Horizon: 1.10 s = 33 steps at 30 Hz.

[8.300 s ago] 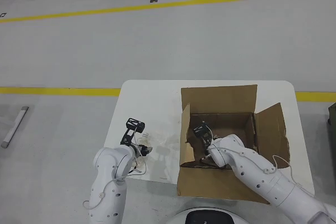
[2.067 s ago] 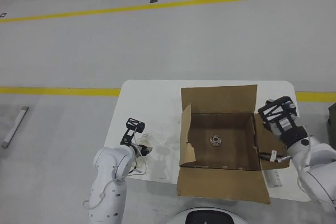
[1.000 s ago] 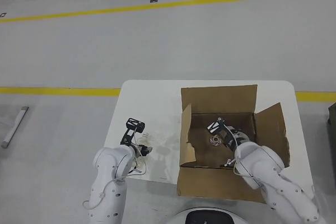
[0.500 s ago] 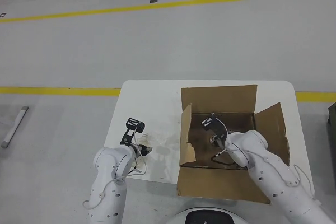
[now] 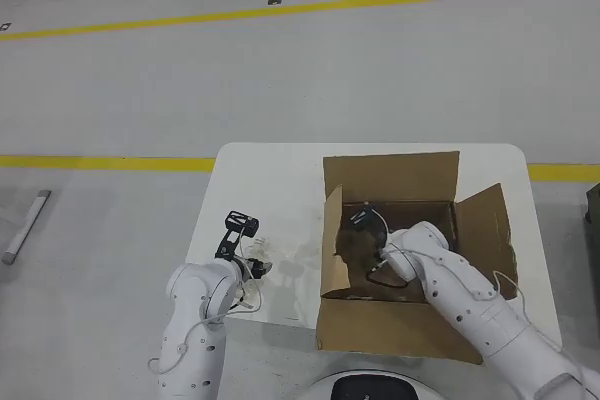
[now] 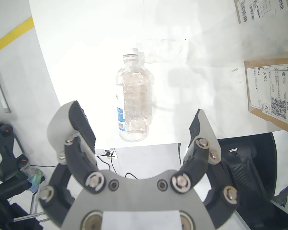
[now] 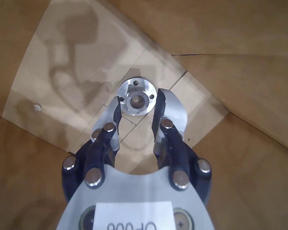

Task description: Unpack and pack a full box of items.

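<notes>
Noting unpacking as nearly done, we judge: right jaws apart, straddling a metal flange (image 7: 137, 96) alone on the box (image 5: 390, 178) floor, not yet gripped; left jaws apart above a clear bottle (image 6: 133, 106) lying on the bench (image 6: 86, 37); repacking all ahead

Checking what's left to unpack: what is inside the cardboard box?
One round metal flange lies on the floor of the cardboard box, between the open fingers of the right gripper. The gripper hides the floor beneath it.
</notes>
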Each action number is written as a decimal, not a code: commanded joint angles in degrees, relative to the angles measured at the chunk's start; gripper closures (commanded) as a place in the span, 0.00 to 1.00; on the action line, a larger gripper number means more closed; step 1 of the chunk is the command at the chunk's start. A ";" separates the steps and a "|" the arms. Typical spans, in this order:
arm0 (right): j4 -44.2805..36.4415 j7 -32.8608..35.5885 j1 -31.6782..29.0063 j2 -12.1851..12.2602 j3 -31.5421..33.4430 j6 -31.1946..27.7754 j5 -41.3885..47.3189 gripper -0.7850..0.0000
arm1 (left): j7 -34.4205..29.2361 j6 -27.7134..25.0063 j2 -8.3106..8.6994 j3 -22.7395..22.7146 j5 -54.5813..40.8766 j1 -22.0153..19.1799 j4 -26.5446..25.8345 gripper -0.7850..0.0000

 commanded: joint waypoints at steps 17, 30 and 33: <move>8.21 -3.49 2.75 -1.92 -1.96 0.65 0.92 0.60 | 0.00 0.00 0.00 0.00 0.00 0.00 0.00 0.00; 9.25 -3.61 2.85 -2.42 -1.75 0.28 0.23 1.00 | 0.00 0.00 0.00 0.00 0.00 0.00 0.00 0.00; 7.86 -3.26 2.45 -2.36 -1.36 0.46 -0.15 1.00 | 0.00 0.00 0.00 0.00 0.00 0.00 0.00 0.00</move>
